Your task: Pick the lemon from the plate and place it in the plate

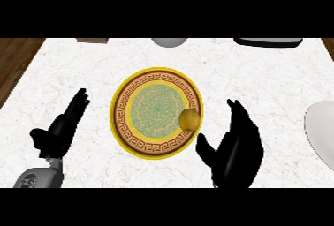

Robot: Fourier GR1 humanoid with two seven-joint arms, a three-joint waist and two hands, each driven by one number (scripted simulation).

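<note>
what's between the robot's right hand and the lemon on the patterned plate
In the head view, only the plate's gold rim and a narrow strip of bare marble counter separate the open right hand from the lemon; no other object lies there.

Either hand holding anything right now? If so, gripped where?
Nothing is held. The lemon lies on the patterned plate near its right rim. The right hand is open beside it; the left hand is open, left of the plate.

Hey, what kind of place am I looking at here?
Probably a kitchen counter: a white marble top, an ornate yellow plate holding a lemon, and a white plate at the right edge.
</note>
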